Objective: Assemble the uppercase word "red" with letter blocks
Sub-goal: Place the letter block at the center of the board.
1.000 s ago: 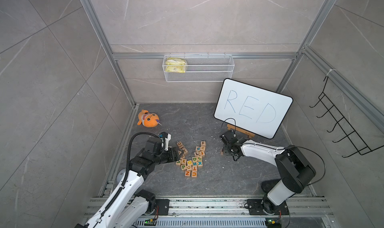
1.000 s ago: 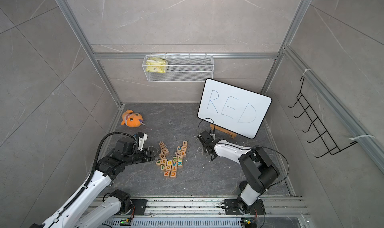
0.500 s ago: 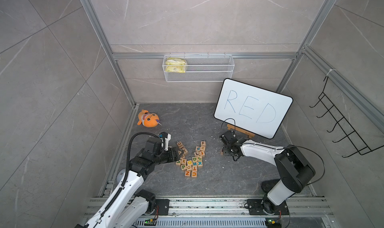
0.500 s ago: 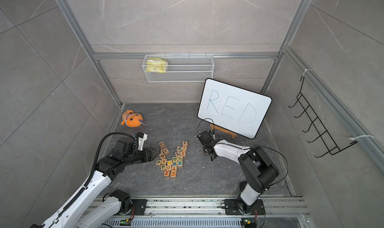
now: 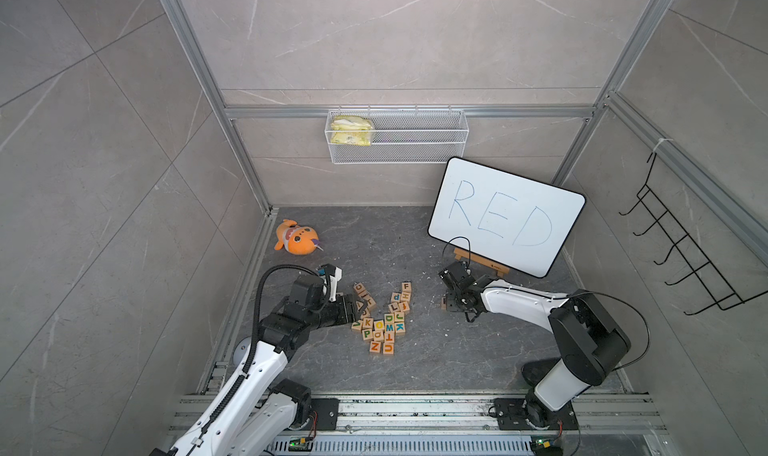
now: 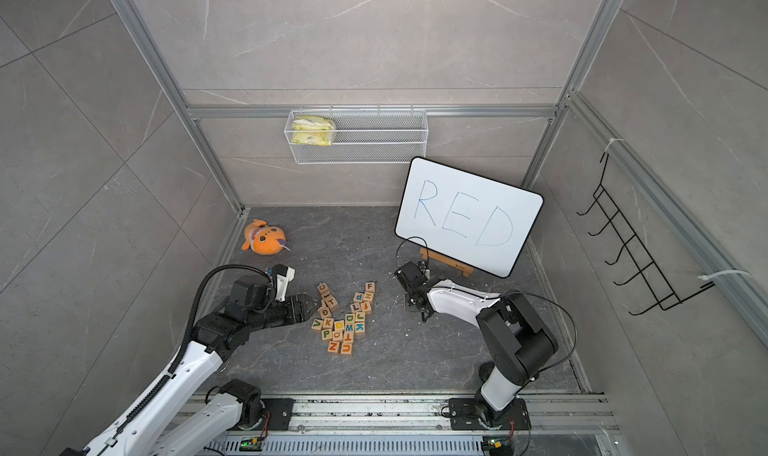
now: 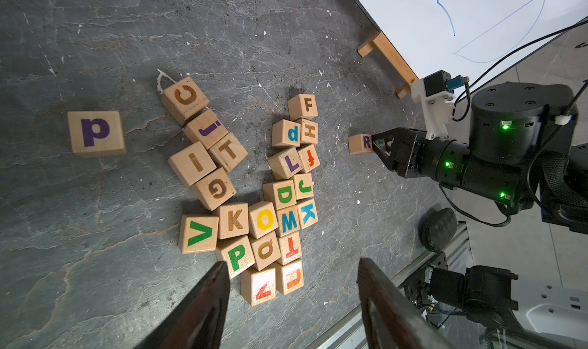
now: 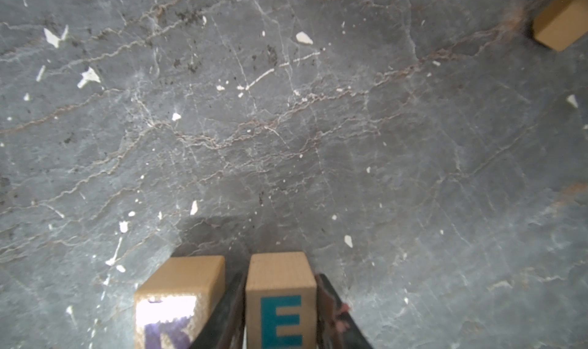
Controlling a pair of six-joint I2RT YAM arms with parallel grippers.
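The right tool (image 7: 377,143) was closed on the E block (image 8: 280,299), one finger pressed to each side face, the teal-green capital facing the right wrist camera. The R block (image 7: 361,144), with a dark purple letter, sat just beside it on the grey worktop (image 5: 415,362), with only a finger's thickness between the two cubes. Whether the E block's base rested fully on the worktop could not be told.

In both top views this pair lay at about 3 o'clock from the pile (image 5: 384,316) of loose letter cubes, and the whiteboard (image 5: 505,214) reading RED stood at about 1 o'clock from the pile.

The D block (image 7: 284,194), printed in green, lay inside that pile, untouched, with a green J block (image 5: 400,316) touching it at its 3 o'clock.

The left tool (image 7: 291,263) hovered at the pile's 9 o'clock edge, its fingers spread well apart and holding nothing. An orange plush toy (image 5: 297,239) lay at roughly 10 o'clock, well apart from the cubes.
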